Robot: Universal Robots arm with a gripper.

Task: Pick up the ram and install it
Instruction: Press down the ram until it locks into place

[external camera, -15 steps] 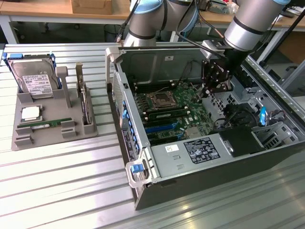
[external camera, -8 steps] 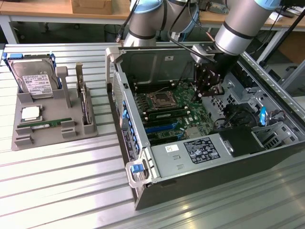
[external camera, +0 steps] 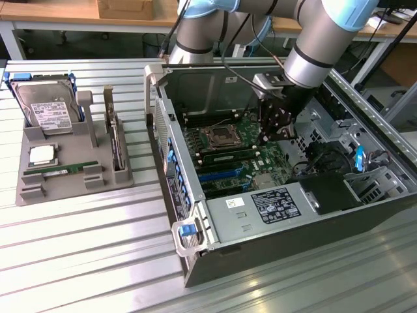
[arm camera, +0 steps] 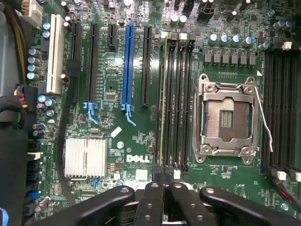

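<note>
A long green ram stick (external camera: 62, 171) lies in the grey tray (external camera: 39, 192) at the exterior view's left. A second green ram stick (external camera: 229, 156) stands in a motherboard slot inside the open computer case, and the wrist view shows it edge-on (arm camera: 162, 94). My gripper (external camera: 272, 137) hangs low over the motherboard beside the processor socket. Its black fingers are shut together with nothing between them (arm camera: 164, 178), right over one end of that seated stick. Whether they touch it I cannot tell.
The tray also holds a hard drive (external camera: 42, 107), a silver processor chip (external camera: 42, 154) and an upright dark expansion card (external camera: 117, 147). The open socket (arm camera: 225, 115), blue slot (arm camera: 127, 66), heatsink (arm camera: 85, 157) and case walls (external camera: 163, 130) crowd the gripper.
</note>
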